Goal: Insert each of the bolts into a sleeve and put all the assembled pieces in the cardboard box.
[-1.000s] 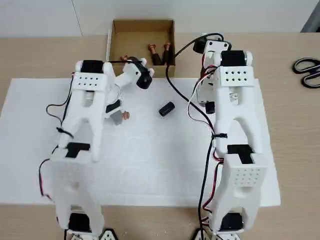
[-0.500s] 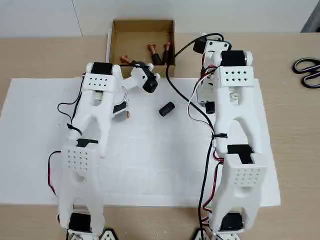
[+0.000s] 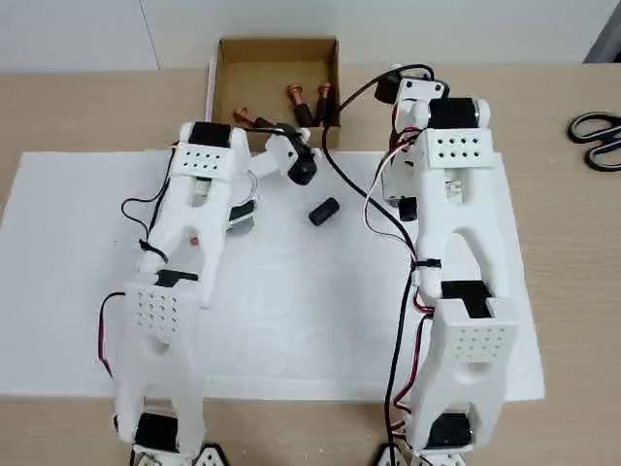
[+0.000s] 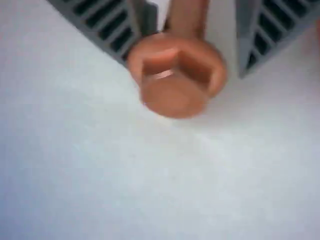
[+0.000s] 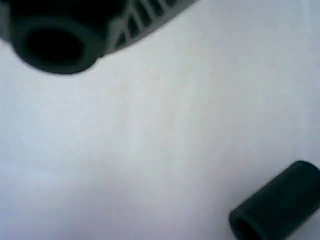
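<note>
over the last second the left arm has swung in toward the middle of the white sheet (image 3: 291, 320), and a copper head still shows from above by its forearm. the left gripper (image 4: 192, 22) is clamped on a copper bolt (image 4: 175, 77), the shank between its grey ribbed fingers (image 4: 102, 25) and the hex head toward the camera, low over the sheet. the right arm has not shifted. the right gripper (image 3: 405, 204) grips a black sleeve (image 5: 50, 45), open end facing out. a second sleeve (image 3: 324, 211) lies loose on the sheet between the two arms, near the cardboard box (image 3: 267, 78), which holds assembled pieces (image 3: 310, 105) by its near wall. scissors (image 3: 597, 136) lie at the table's far right.
</note>
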